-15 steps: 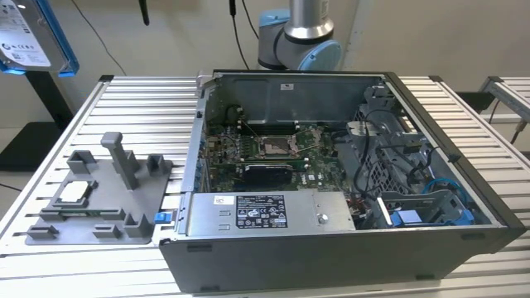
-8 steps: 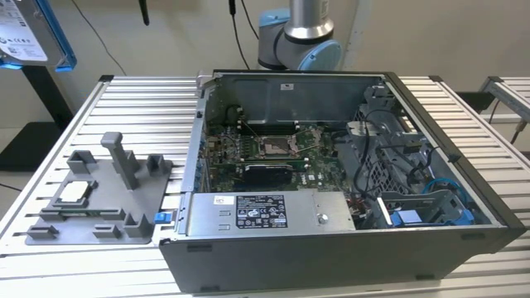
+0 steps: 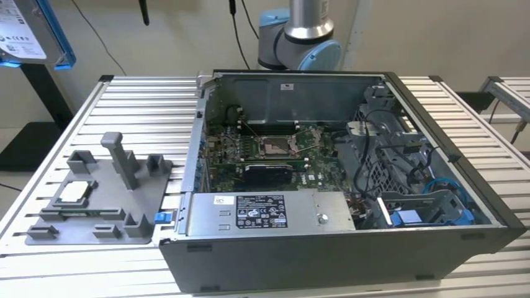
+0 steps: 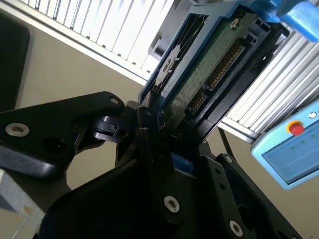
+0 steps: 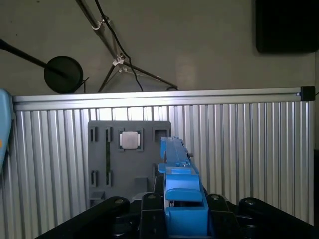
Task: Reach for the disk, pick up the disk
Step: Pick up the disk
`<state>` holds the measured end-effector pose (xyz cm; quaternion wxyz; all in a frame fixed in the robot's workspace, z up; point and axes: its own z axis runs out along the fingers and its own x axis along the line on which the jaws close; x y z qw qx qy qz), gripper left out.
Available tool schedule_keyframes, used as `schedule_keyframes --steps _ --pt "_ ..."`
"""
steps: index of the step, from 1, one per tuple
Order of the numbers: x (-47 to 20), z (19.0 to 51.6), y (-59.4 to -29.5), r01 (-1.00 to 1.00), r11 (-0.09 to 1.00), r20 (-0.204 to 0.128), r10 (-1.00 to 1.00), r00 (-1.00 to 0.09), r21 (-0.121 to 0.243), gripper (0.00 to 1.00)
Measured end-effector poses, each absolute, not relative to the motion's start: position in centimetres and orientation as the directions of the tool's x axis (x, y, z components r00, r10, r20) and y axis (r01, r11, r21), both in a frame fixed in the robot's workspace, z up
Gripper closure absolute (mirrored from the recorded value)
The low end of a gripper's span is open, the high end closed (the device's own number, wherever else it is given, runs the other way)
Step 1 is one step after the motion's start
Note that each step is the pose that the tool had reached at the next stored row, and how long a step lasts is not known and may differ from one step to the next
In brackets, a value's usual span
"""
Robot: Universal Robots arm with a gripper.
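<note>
At the top of the exterior view, on the exterior view's left, the disk [image 3: 25, 34] hung in the air, well apart from the open computer case [image 3: 331, 261] and from the grey fixture [image 3: 49, 214] on the slatted table [image 3: 124, 105].

In the second wrist view the gripper [image 4: 174, 129] had its jaws clamped on the disk [image 4: 214, 55], with the green circuit board showing.

In the first wrist view the disk [image 5: 177, 164] stood edge-on above the grey fixture [image 5: 99, 149] with its chip [image 5: 131, 140].

I judge the disk stiff, rather heavy and sensitive to shock. The blue frame may be slippery, so the side rails are the place to hold, not the bare board.
</note>
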<state>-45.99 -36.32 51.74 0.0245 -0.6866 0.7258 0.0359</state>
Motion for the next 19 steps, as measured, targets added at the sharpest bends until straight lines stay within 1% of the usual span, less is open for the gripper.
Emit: schedule_keyframes --steps 19 --pt "-43.6 51.7 -36.3 -0.998 0.055 -0.085 -0.995 -0.056 0.018 1.0"
